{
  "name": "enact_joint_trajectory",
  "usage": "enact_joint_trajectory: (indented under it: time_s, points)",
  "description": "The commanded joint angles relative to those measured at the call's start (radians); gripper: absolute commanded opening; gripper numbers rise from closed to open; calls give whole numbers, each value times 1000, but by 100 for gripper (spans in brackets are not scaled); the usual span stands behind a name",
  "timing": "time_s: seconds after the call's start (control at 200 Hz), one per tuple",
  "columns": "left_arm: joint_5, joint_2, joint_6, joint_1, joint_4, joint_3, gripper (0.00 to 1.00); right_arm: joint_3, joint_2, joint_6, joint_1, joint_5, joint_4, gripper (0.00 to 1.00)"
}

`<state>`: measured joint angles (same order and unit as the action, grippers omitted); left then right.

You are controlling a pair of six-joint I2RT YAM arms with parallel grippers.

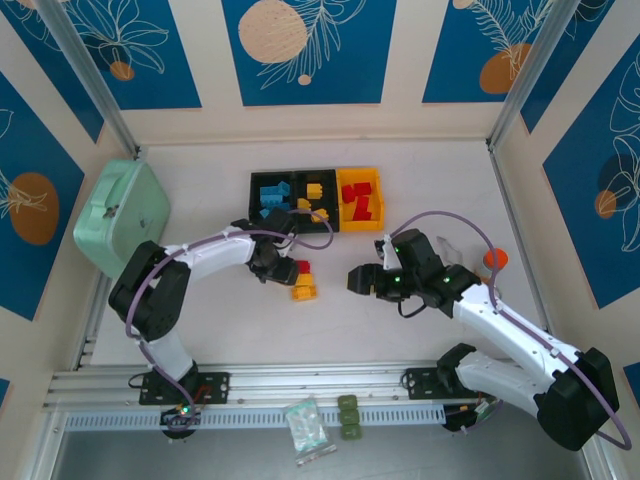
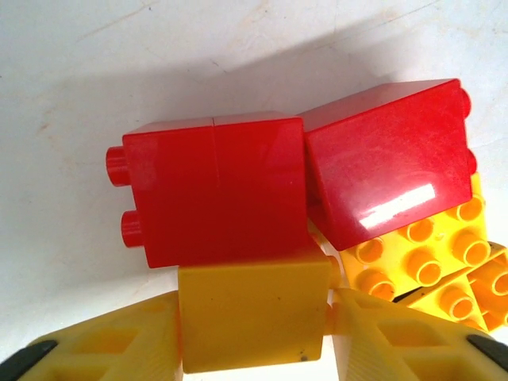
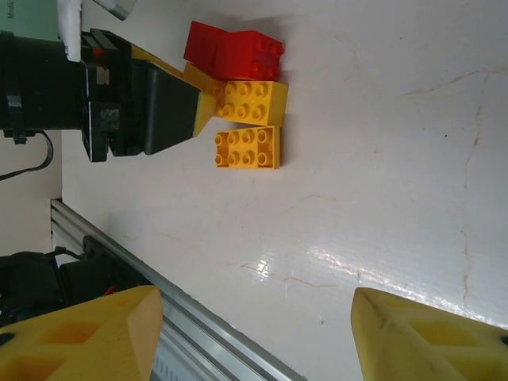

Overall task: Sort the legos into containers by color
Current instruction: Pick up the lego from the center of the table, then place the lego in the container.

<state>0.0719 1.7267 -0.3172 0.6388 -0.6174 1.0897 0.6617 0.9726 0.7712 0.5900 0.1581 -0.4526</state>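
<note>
— Well, left gripper (image 1: 285,270)?
— Closing on a yellow brick (image 2: 252,317), mid-frame, below the bins (image 1: 295,173); red bricks (image 2: 214,186) touch it.
— Right gripper (image 3: 254,325)?
— Released, empty. Tiny print (image 3: 9,8) at upper left: too small to read.

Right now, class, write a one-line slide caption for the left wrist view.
The left gripper closes on a yellow brick beside two red bricks.

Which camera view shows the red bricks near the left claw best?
The left wrist view: the red bricks are large and sharp, studs visible, next to the yellow brick between the fingers of the left claw. The top external view gives a small red spot; the right wrist view shows them smaller, farther off.
</note>
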Motion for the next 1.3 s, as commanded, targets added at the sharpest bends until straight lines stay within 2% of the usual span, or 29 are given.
enact_joint_trajectory:
  time_s: [0.0,0.405,0.64,0.99,1.296]
  points:
    - [-20,-10,-3,12,-11,12,44,-20,-11,16,5,5,6,64]
    - [-67,-157,-31,13,-72,-28,41,-11,24,17,11,20,35,64]
    - [-60,-204,-41,11,-126,50,41,9,47,18,25,7,50,64]
    - [-20,-73,-61,11,-130,287,41,24,41,43,14,-52,97,64]
    - [-53,150,-40,7,-189,574,41,43,3,32,-53,-72,101,64]
